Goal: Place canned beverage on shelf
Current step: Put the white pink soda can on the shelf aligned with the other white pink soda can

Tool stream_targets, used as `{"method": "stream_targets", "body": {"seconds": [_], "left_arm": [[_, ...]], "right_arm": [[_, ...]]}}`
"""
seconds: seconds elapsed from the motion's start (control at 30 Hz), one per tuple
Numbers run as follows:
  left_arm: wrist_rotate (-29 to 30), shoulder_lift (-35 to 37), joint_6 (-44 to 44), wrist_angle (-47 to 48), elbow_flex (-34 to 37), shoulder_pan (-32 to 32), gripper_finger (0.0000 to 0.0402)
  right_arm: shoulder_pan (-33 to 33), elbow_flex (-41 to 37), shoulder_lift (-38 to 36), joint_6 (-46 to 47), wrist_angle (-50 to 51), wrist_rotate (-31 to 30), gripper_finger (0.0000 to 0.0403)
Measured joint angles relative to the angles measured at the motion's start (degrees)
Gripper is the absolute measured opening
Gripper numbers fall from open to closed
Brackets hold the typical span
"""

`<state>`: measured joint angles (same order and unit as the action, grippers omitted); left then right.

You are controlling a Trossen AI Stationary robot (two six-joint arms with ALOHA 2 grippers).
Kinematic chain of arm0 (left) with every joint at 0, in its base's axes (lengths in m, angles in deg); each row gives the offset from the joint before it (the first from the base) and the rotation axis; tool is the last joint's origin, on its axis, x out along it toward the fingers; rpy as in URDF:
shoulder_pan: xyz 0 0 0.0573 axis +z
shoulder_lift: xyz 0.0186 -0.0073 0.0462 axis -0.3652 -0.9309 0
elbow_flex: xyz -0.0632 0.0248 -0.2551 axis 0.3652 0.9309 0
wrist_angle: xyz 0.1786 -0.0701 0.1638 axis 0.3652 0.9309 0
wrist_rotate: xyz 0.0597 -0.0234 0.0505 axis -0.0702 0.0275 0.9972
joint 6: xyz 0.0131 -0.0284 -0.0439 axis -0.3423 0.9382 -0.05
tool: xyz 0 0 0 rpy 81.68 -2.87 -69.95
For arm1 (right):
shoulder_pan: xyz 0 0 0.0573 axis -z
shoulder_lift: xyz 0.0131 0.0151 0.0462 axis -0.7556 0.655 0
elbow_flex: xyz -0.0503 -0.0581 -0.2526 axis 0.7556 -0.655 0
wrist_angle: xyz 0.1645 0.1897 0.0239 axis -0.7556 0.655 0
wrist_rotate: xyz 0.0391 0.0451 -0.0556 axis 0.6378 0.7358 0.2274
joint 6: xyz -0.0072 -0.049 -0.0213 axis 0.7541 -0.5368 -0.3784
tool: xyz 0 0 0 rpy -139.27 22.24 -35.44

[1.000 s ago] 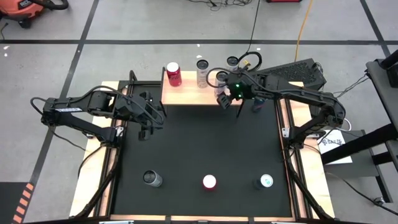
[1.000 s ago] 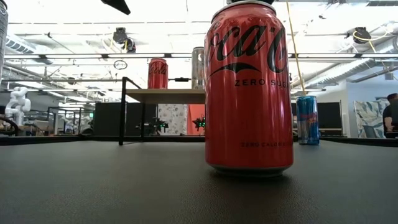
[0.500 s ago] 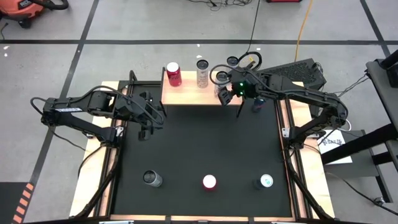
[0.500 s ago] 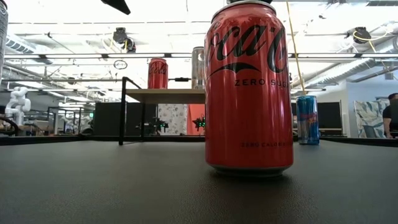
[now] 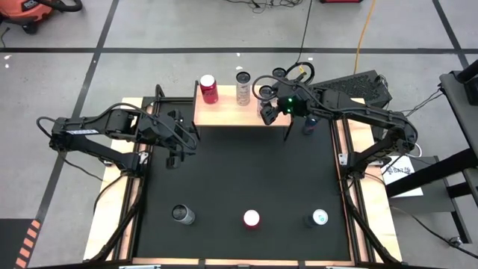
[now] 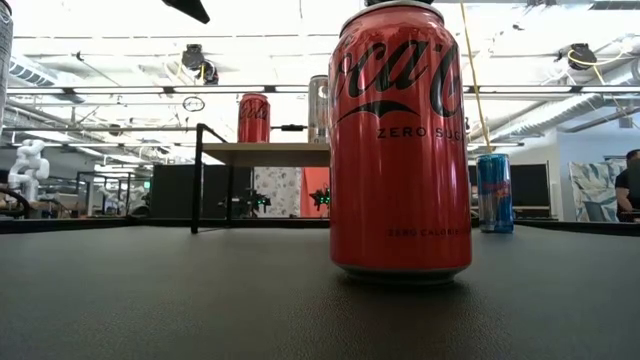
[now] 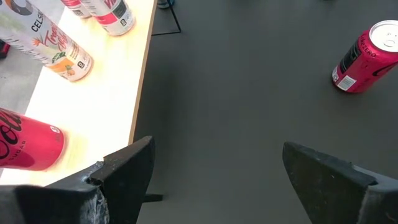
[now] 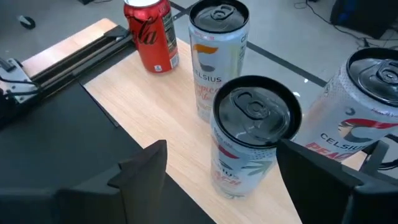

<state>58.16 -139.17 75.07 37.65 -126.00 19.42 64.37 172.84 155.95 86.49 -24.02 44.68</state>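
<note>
While the right gripper (image 5: 267,113) hung over the right end of the shelf (image 5: 224,112), its fingers stood apart on either side of a white Celsius can (image 8: 247,140) that stood upright on the light wood, and the pictures did not show either finger touching it. In the right wrist view a second Celsius can (image 8: 214,53) stood upright just behind the first, a red cola can (image 8: 149,32) stood farther along toward the shelf's left end, and a third Celsius can (image 8: 362,112) stood close beside the gripper at the picture's edge; whether that one rested on the shelf could not be told. The left gripper (image 5: 178,142) waited over the black mat (image 5: 239,179) just off the shelf's left front corner, its fingers spread wide with nothing between them. Along the near edge of the counter three more cans stood well apart in a row: a silver-grey can (image 5: 182,215) on the left, a red Coca-Cola Zero can (image 5: 252,219) in the middle, and a blue can (image 5: 318,218) on the right.
</note>
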Motion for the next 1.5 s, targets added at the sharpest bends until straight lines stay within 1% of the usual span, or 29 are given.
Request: {"method": "stream_targets", "body": {"seconds": [0.4,0.67,0.77,1.0,1.27,1.5], "left_arm": [[0.0,0.0,0.0,0.0,0.0,0.0,0.0354],[0.0,0.0,0.0,0.0,0.0,0.0,0.0354],[0.0,0.0,0.0,0.0,0.0,0.0,0.0355],[0.0,0.0,0.0,0.0,0.0,0.0,0.0354],[0.0,0.0,0.0,0.0,0.0,0.0,0.0355],[0.0,0.0,0.0,0.0,0.0,0.0,0.0354]], "right_arm": [[0.0,0.0,0.0,-1.4,0.4,0.3,0.0288],[0.0,0.0,-0.2,-1.2,0.7,0.0,0.0349],[0.0,0.0,-0.2,-0.9,-0.3,-0.1,0.0361],[0.1,0.0,0.7,-0.6,-0.8,-3.6,0.0364],[1.3,0.0,2.1,-1.4,-3.2,-3.2,0.0364],[2.8,0.0,3.4,-1.4,-3.1,-3.0,0.0364]]}}
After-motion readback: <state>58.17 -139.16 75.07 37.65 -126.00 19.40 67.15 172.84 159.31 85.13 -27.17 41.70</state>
